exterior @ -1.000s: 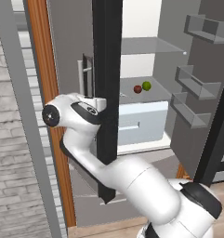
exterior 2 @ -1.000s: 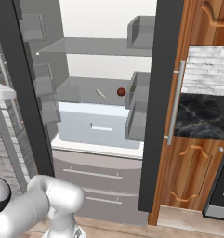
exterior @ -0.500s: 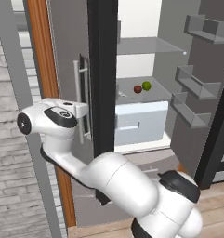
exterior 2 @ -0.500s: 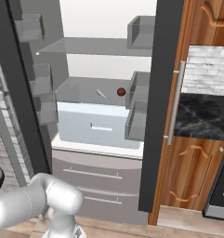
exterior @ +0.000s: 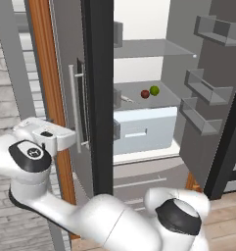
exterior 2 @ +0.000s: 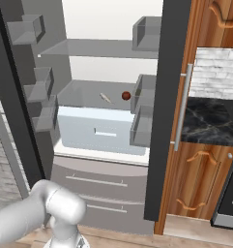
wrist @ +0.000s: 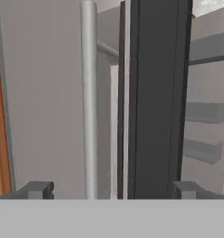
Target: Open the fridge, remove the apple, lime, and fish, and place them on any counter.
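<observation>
The fridge (exterior: 139, 132) stands with both doors swung wide. On its middle shelf lie the dark red apple (exterior: 145, 93), the yellow-green lime (exterior: 154, 90) and the slender pale fish (exterior: 127, 99). From the right base view the apple (exterior 2: 126, 96) and fish (exterior 2: 105, 98) show, while a door bin hides most of the lime. My gripper (wrist: 112, 190) is open beside the left door's outer face, its fingertips (wrist: 36, 189) spread to either side of the door's vertical bar handle (wrist: 88, 102) without gripping it. The hand (exterior: 53, 138) sits left of that handle (exterior: 76, 108).
The left door's dark edge (exterior: 99, 98) stands between my hand and the shelf. Door bins (exterior: 205, 88) line the right door. A wooden panel (exterior: 48, 98) and brick wall lie left. The black marble counter (exterior 2: 210, 126) on brown cabinets sits right of the fridge.
My hand has drawn back leftward and lower from the left door's edge, and the jaws have spread wide. The food on the shelf has not moved.
</observation>
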### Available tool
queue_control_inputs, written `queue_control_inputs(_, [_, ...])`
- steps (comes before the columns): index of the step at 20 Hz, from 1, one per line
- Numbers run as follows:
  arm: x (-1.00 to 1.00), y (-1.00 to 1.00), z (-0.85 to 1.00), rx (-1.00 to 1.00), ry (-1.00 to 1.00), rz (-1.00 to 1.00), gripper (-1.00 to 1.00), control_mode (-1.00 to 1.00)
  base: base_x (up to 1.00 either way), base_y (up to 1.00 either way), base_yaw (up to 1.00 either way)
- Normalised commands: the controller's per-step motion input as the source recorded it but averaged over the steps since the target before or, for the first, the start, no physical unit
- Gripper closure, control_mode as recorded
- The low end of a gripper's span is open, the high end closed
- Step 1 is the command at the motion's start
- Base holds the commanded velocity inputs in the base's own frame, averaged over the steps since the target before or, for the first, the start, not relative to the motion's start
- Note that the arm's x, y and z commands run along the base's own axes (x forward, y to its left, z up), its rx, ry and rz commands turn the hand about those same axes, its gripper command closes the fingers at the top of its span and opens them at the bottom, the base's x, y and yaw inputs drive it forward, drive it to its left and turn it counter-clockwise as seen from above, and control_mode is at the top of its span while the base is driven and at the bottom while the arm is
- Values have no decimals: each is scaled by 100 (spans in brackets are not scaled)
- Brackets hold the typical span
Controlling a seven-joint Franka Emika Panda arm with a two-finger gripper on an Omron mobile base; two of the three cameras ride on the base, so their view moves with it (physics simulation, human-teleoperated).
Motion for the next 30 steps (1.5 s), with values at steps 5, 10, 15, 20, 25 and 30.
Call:
queue_control_inputs(5, [-69,-49,0,15,-9,4,-100,-100,0,0,0])
queue_control_inputs(10, [-88,-51,11,24,-11,16,-100,-100,0,0,0])
queue_control_inputs(15, [-66,-95,20,27,-4,38,-100,-100,0,0,0])
queue_control_inputs(20, [-48,-100,9,31,-5,36,-100,-100,0,0,0])
queue_control_inputs(25, [-1,-95,0,32,-2,21,-100,-100,0,0,0])
queue_control_inputs(30, [53,-80,0,31,0,32,-100,-100,0,0,0])
